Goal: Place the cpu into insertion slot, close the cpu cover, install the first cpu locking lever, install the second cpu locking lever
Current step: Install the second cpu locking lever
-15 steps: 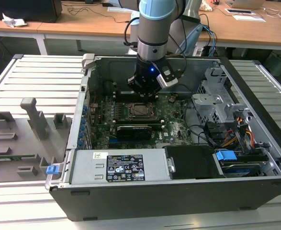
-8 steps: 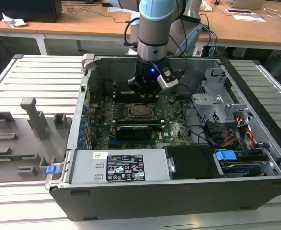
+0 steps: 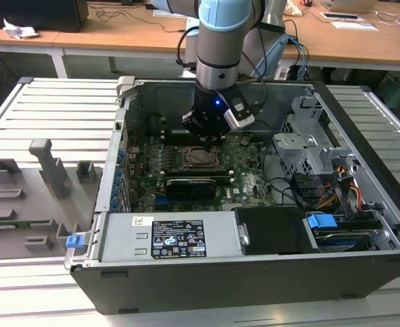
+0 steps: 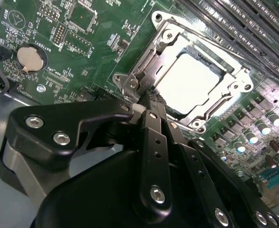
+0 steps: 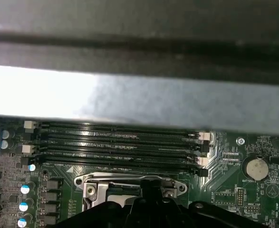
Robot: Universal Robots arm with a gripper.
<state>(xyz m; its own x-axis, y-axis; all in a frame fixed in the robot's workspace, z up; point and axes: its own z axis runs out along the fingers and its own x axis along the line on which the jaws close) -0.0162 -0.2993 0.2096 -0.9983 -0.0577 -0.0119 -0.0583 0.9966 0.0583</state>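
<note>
Two dark fingers (image 4: 151,142) of the gripper (image 4: 148,102) are seen brought together to a narrow tip in the second wrist view, so the gripper is judged closed, though it cannot be told whether any thin metal part is pinched between them. That tip is set against the near corner of the cpu cover (image 4: 234,88), just beside a bright metal strip (image 4: 140,71) that runs along one edge of the frame. Just beyond, the cpu (image 4: 189,83) is seen lying flat in the insertion slot (image 3: 201,157), its pale face framed by the cover's window, and the cover appears to be lowered over it. The work in hand is judged to be at the cover's edge or at a lever there; it is best done with pressure kept on the metal frame alone, square to the green motherboard (image 4: 96,47), so that the chip is not scraped and the small parts around the socket are not struck. Farther off, a coin cell (image 4: 29,57) and the long black memory slots (image 5: 120,142) are to be kept clear of, and the walls of the open computer case (image 3: 206,279) are well apart.
</note>
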